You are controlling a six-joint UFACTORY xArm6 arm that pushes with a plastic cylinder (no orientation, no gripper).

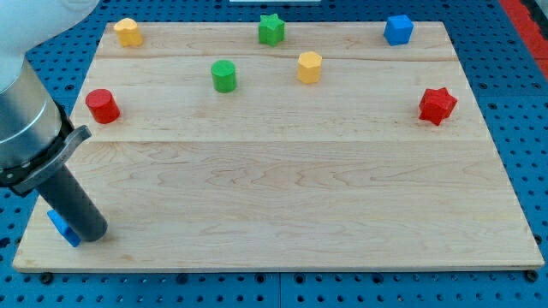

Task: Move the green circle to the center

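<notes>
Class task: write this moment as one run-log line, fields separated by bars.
tip: my tip at view's bottom-left, beside blue block | target: green circle upper left of centre, untouched | wooden board | status: not started

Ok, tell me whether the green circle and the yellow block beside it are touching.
Apart. The camera view shows bare wood between the green circle and the yellow block to its right. My tip is far off, at the view's bottom left, by a blue block.
</notes>
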